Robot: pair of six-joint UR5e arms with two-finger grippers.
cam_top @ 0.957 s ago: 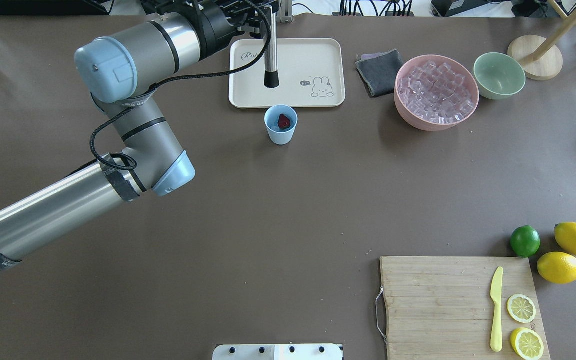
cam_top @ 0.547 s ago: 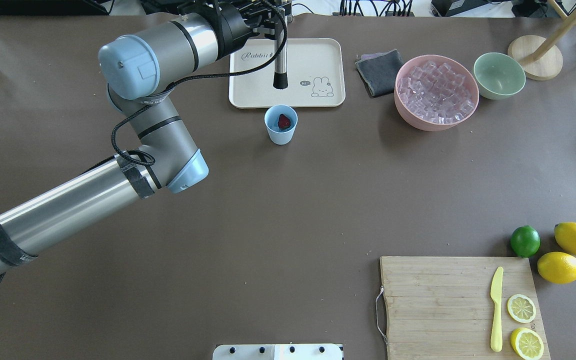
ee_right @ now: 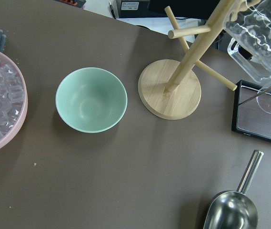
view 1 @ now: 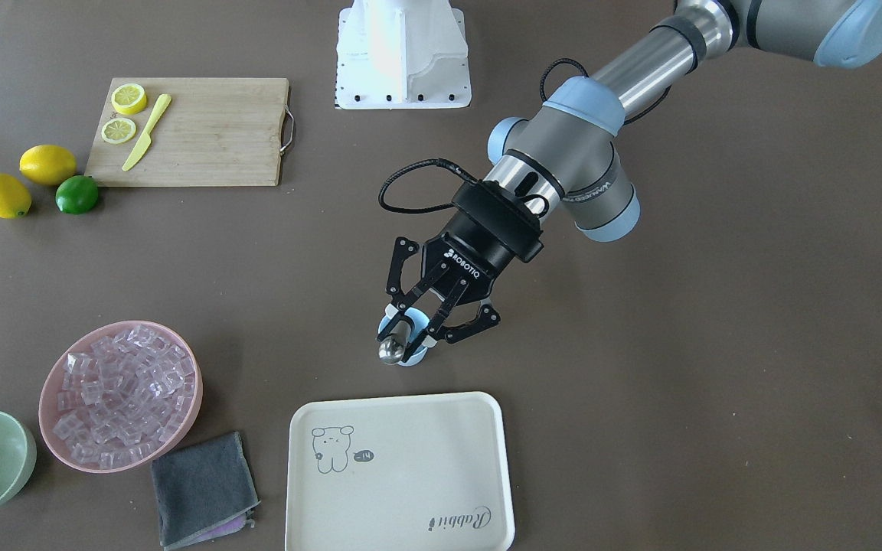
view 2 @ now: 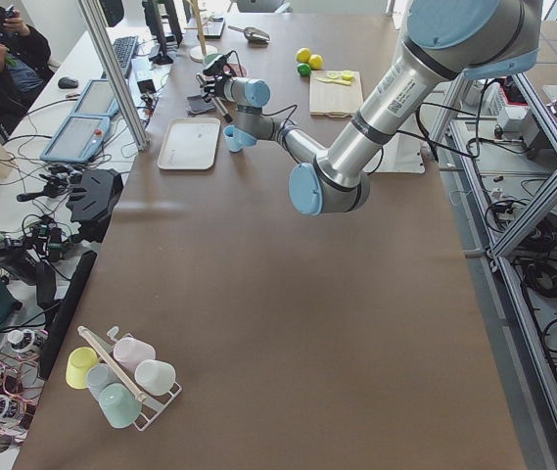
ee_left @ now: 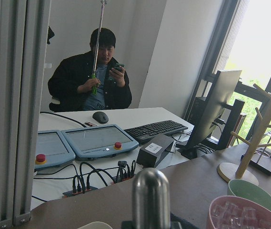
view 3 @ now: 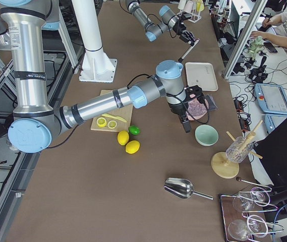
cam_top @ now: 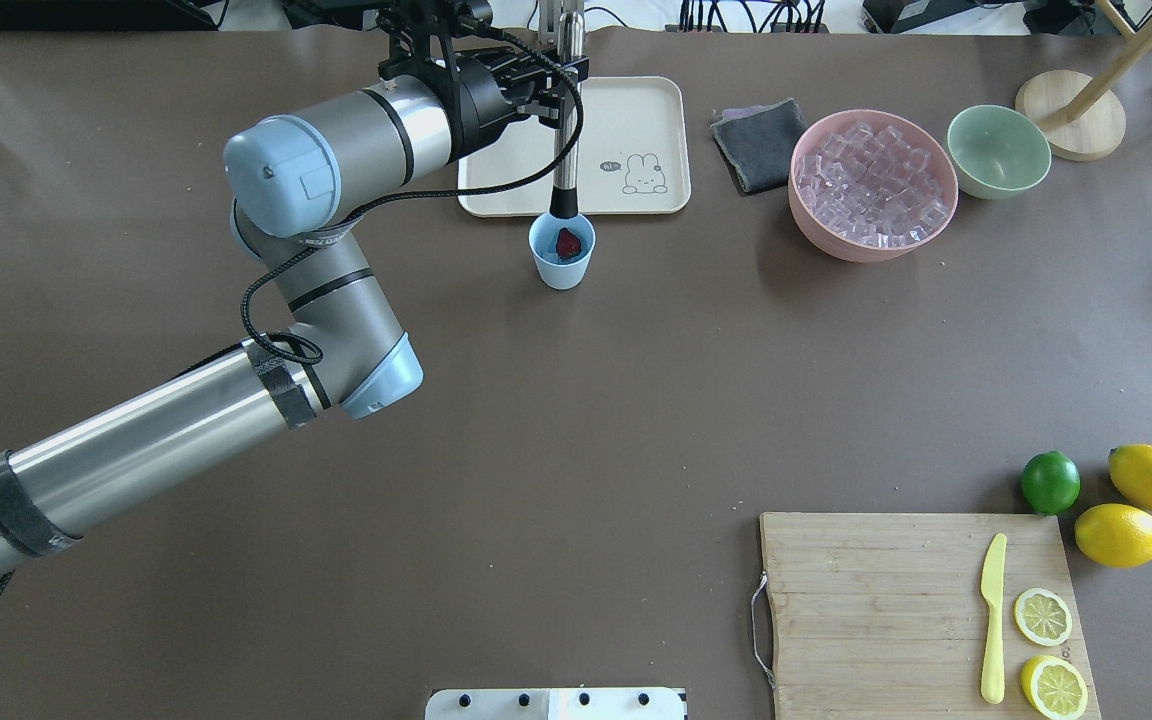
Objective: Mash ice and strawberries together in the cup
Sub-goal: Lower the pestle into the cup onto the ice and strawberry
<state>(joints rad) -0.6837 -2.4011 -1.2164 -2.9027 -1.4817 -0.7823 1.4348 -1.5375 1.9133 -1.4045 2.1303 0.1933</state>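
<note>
The brown table (cam_top: 576,430) is seen from above, and the left arm (cam_top: 136,440) is stretched far across it (it comes in at the left side of the overhead view). A cream tray (cam_top: 626,110) is laid at the far side. A pink bowl (cam_top: 816,235) is set to the tray's right. The bowl is filled with the ice (cam_top: 871,180), many small clear cubes with a faint pink tint.

The cup (cam_top: 562,265) is stood just in front of the tray, well apart from the pink bowl. It is small, light blue inside and outside, with no handle. A metal masher (cam_top: 566,140) with a black tip is gripped tip-down by the left gripper (view 1: 413,337), whose fingers are closed tight around it. The strawberry (cam_top: 567,243), one lumpy dark-red piece, is seen inside the cup.

The right gripper (view 3: 186,123) is seen only from the side, near the pink bowl, so its fingers cannot be judged.

Half a second ago the black tip was held over the tray. Now it has been brought to the cup's far rim. The cup and strawberry have not been moved.
</note>
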